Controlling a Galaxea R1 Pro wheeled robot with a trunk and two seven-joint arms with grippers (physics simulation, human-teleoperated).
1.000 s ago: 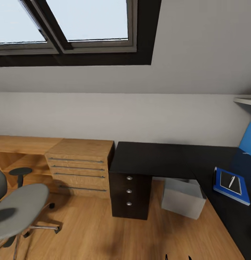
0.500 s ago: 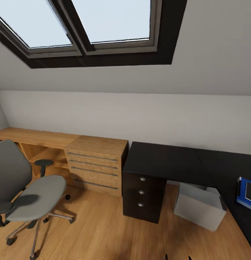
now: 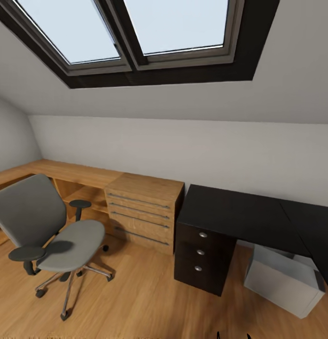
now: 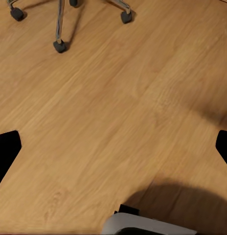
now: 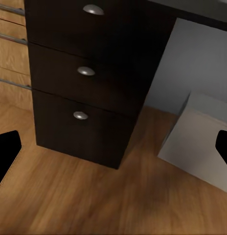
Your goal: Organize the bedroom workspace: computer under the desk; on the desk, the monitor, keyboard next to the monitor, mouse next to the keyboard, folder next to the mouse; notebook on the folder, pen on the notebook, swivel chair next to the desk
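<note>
Hovering wide-spread and empty, left gripper (image 4: 113, 147) over floor (image 4: 118, 107), right gripper (image 5: 113, 147) (equally wide) facing desk (image 5: 94, 93).

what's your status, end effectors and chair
Both end effectors open, empty: left over bare floor, right facing the drawer unit. Swivel chair apart from the desk, seat bare. Computer under desk. Floor between chair and desk open.

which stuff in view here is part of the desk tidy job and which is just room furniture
Part of the job:
- swivel chair, standing on the floor apart from the desk
- desk, black top with dark drawer unit
- computer, on the floor under the desk

Just there:
- light wooden drawer cabinet beside the desk
- low wooden shelf along the wall
- skylight window
</note>
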